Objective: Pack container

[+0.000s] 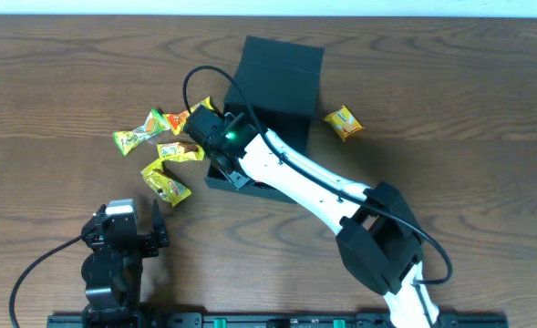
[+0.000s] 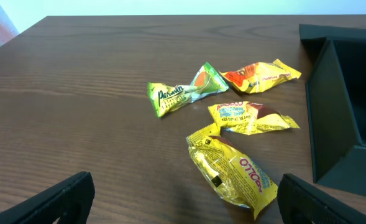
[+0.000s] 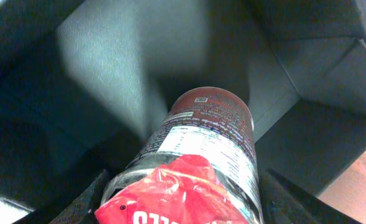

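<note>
Wood table (image 1: 67, 73), red can (image 3: 201, 143) inside container (image 3: 108, 62)

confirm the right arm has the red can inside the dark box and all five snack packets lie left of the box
Not all five: the overhead view shows four snack packets left of the box and the fifth packet to its right. The red can is inside the box.

Bright, even light on the table (image 1: 58, 82) — the container (image 3: 108, 68) dim inside.

Container (image 1: 282, 73) dark green-black; can (image 3: 201, 143) red; packets (image 2: 232, 171) yellow, green, orange; table (image 1: 58, 82) brown woodgrain.
</note>
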{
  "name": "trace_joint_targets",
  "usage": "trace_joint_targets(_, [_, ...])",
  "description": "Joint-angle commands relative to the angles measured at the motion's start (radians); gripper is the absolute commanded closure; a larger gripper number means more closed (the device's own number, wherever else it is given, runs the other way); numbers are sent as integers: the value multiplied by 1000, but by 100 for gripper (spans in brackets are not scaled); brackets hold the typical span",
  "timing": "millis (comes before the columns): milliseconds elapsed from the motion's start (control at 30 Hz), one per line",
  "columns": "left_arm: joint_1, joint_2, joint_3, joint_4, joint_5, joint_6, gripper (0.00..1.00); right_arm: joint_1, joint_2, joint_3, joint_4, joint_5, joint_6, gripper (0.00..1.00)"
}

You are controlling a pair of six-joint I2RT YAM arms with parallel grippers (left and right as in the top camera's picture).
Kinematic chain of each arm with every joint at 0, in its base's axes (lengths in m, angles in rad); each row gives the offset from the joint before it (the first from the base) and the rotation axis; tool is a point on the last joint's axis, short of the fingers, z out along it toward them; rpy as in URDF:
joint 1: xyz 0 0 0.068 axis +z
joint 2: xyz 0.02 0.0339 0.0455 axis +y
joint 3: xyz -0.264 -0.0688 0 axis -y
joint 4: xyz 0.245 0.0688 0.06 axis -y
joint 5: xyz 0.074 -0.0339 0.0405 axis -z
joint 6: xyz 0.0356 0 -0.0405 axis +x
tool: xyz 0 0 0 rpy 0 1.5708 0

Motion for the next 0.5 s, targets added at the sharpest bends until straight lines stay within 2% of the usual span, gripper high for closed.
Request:
trace_joint_targets(0, [6,-6,-20,-4,0,-14,5,5,3,17,18,-9,87,28])
trace_joint_targets(200, [6,-6,-20,-4,0,-15,5,3,3,17,60,-13,186,25])
trace_joint_targets(267, [6,-6,-20,-4,0,-14,5,3,3,17,69,-16,218,16])
trace_joint_targets(467, [6,-6,-20,-4,0,-15,5,3,3,17,80,-42,218,9])
